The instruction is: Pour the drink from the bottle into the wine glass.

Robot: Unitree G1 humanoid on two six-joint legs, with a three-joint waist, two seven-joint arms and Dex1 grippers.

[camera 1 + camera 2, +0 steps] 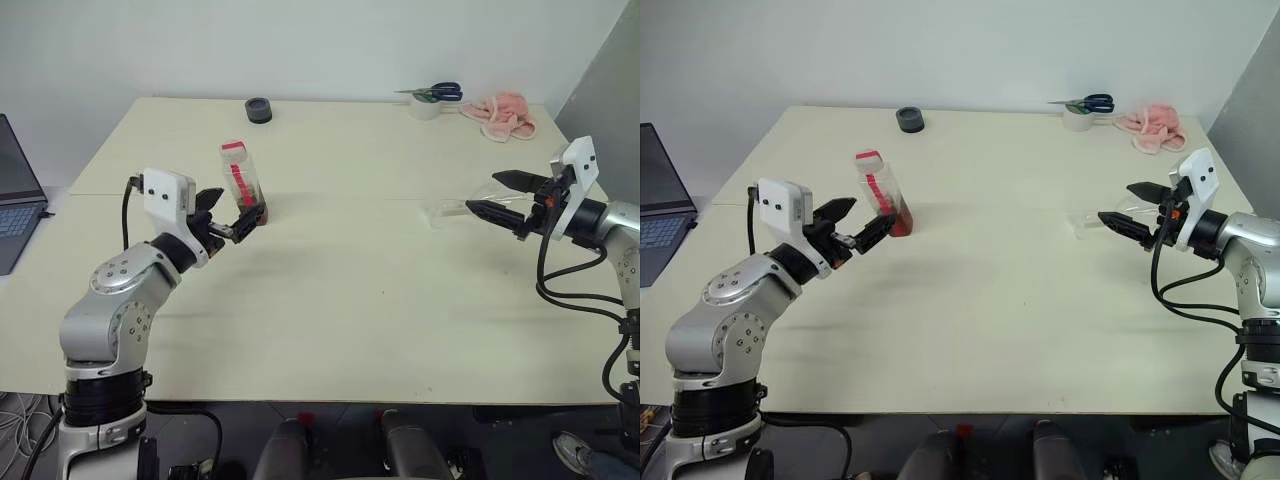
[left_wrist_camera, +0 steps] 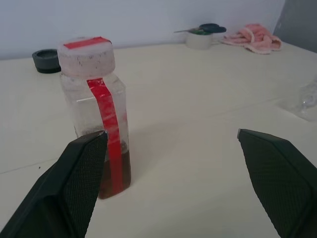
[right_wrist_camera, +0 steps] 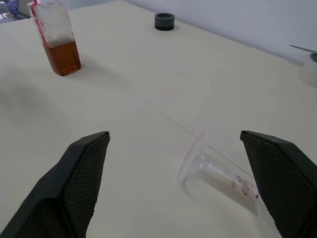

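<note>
The bottle [image 1: 243,185] stands upright on the left half of the table. It is clear, with a red strip down its side and over its pale cap. The amber drink [image 2: 121,173] fills only its bottom part. My left gripper [image 1: 232,215] is open and level just in front of the bottle, which stands beside one finger [image 2: 81,168], apart from it. The wine glass [image 3: 213,171] lies on its side on the right half of the table. My right gripper [image 1: 495,195] is open, level just above the glass's bowl end, foot pointing away.
A black round lid [image 1: 258,109] sits at the table's far edge. A tape roll with scissors [image 1: 430,98] and a pink cloth [image 1: 505,112] lie at the far right corner. A laptop [image 1: 15,195] is off the table's left side.
</note>
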